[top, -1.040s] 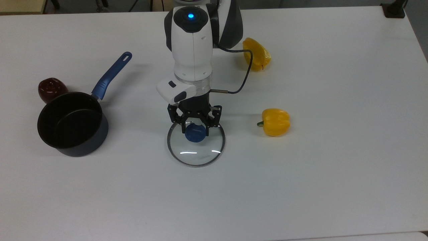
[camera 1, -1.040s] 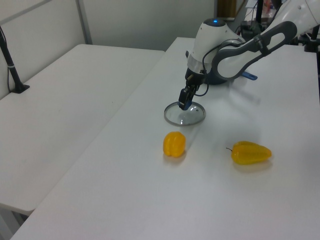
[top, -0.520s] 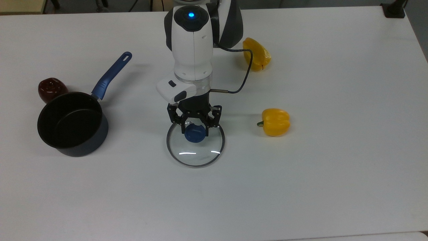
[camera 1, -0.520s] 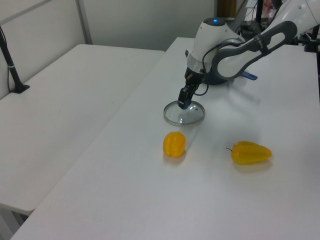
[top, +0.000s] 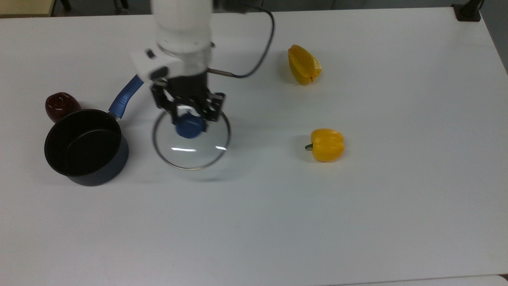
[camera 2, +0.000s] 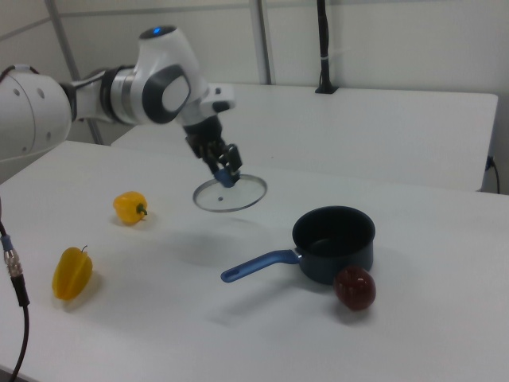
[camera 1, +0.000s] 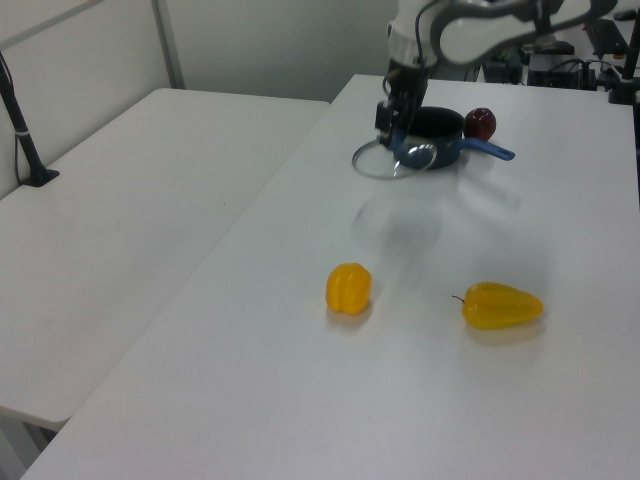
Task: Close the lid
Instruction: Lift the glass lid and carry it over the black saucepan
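On table: one pot, one red apple, two peppers.

Arm reaches out over the table w/ wrist bent downward — white forearm, grey elbow joint, blue light on top. Gripper points down, black fingers clamped either side of the lid's blue knob, holding it up off the surface. Cable loops off the wrist — hangs free.
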Robot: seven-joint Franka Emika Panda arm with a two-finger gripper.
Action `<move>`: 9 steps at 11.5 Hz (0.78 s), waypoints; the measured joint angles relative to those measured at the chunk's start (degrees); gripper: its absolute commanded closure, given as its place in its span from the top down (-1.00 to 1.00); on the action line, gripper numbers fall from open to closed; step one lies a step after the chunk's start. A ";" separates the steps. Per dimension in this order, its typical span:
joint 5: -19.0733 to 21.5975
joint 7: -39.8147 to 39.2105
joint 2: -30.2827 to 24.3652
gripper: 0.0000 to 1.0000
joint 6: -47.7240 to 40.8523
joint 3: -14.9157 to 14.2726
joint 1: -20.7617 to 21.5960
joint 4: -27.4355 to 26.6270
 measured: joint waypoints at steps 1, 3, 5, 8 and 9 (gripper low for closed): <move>-0.05 -0.10 -0.36 -0.22 -2.75 -0.08 -2.25 2.04; -0.12 -1.73 -0.39 -0.22 -3.48 -0.17 -6.40 3.70; -0.13 -6.38 -0.22 -0.22 -3.48 -0.21 -10.68 3.97; -0.12 -12.04 0.85 -0.22 -1.78 -0.24 -15.91 4.10; -0.02 -12.44 1.72 -0.22 0.73 -0.22 -17.08 4.10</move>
